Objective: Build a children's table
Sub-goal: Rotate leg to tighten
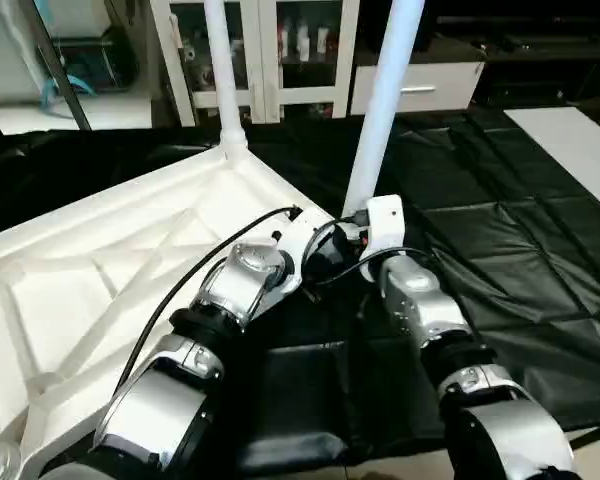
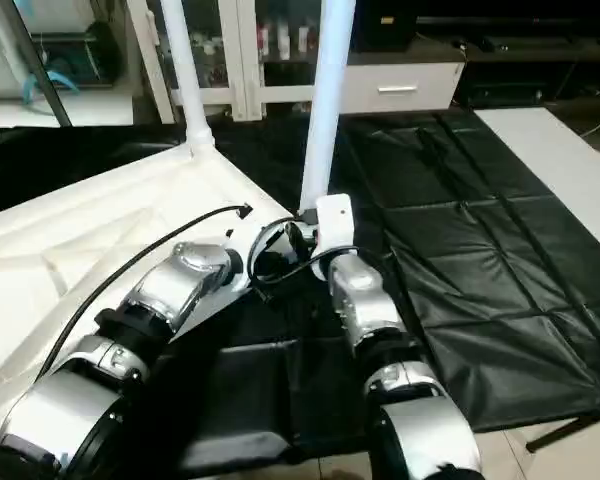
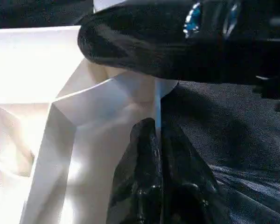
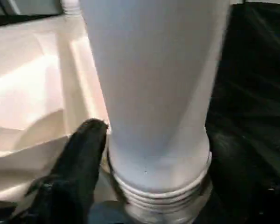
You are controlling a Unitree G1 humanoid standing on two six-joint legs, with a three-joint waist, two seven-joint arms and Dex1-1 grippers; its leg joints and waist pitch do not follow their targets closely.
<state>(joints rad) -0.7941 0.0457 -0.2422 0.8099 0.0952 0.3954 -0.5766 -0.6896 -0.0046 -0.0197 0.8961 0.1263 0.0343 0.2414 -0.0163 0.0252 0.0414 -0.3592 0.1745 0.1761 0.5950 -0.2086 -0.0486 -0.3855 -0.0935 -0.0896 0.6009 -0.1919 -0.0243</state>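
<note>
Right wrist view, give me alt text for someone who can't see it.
A white tapered table leg stands upright, its ribbed base at a corner of the upturned white table top. One black finger of the right gripper lies beside the leg's base, with the black table cover behind.

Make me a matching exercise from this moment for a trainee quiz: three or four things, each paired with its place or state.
Things:
1. tabletop
2. far leg
3. near leg
4. left gripper

States:
A. shut, at the tabletop's corner
B. lying ribbed side up
C. upright beside the right gripper, threads showing at its base
D. upright in the back corner socket

Pairs: 1-B, 2-D, 3-C, 4-A
</note>
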